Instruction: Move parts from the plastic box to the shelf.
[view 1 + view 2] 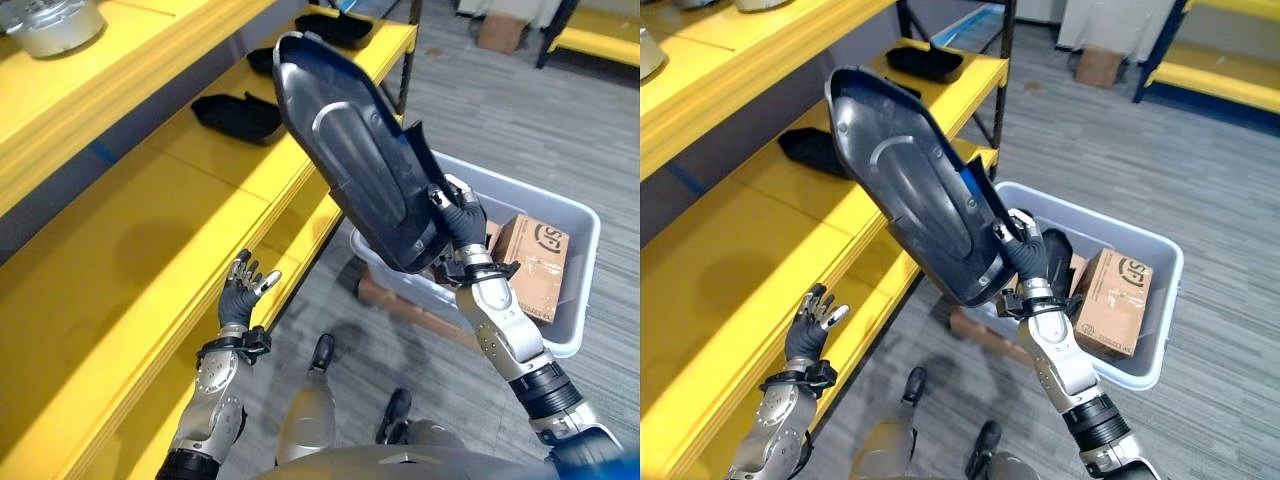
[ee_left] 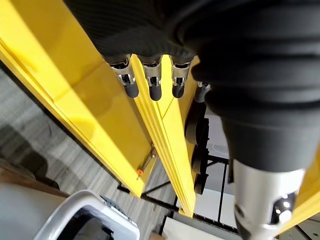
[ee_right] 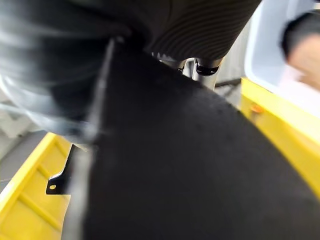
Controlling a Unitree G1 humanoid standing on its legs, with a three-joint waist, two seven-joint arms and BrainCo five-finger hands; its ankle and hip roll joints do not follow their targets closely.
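The robot's right hand (image 1: 462, 215) grips the lower edge of a large dark moulded part (image 1: 355, 150), fingers curled round it, holding it raised and tilted between the grey plastic box (image 1: 575, 275) and the yellow shelf (image 1: 150, 230). The left hand (image 1: 240, 290) hovers at the shelf edge, fingers spread, holding nothing. The carry step seems underway; next, the part must swing over the shelf and be laid flat.

Lighting even and bright; blur confined to one wrist view.
Soft shadows are cast on the yellow shelf (image 1: 150, 250); sheen is seen on the dark part (image 1: 350, 150); the right wrist view is smeared.
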